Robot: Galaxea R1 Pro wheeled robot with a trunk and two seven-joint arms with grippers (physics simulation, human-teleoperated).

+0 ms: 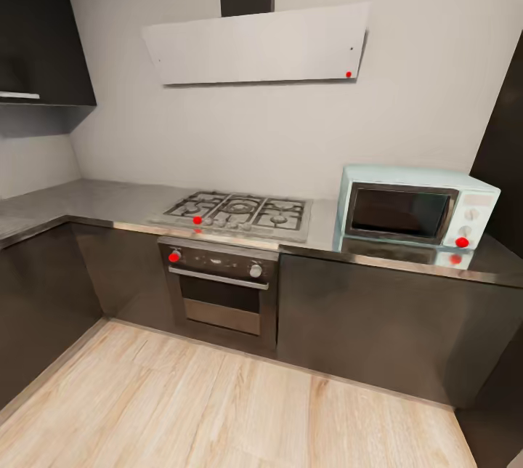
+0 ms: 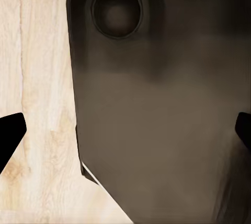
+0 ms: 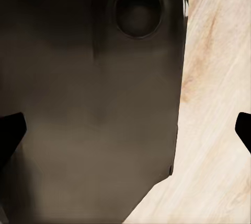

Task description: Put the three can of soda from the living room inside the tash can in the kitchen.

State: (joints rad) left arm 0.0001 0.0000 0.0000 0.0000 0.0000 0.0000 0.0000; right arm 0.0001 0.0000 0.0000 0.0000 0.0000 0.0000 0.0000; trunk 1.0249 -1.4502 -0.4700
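I face the kitchen: dark cabinets [image 1: 363,323], a steel worktop [image 1: 109,203], a gas hob [image 1: 236,212], a built-in oven [image 1: 218,293] and a pale blue microwave [image 1: 414,206]. The soda cans and the trash can are out of view. My left gripper [image 2: 125,132] hangs open over the robot's dark base [image 2: 157,119] with nothing between its black fingertips [image 2: 10,135]. My right gripper [image 3: 125,130] is open too, empty, above the same dark body [image 3: 89,104] and the wood floor [image 3: 219,130].
A pale grey extractor hood [image 1: 254,46] hangs over the hob. The counter turns a corner at the left under a dark wall cabinet [image 1: 43,25]. A tall dark unit [image 1: 505,163] closes the right side. Light wood floor [image 1: 218,410] lies in front.
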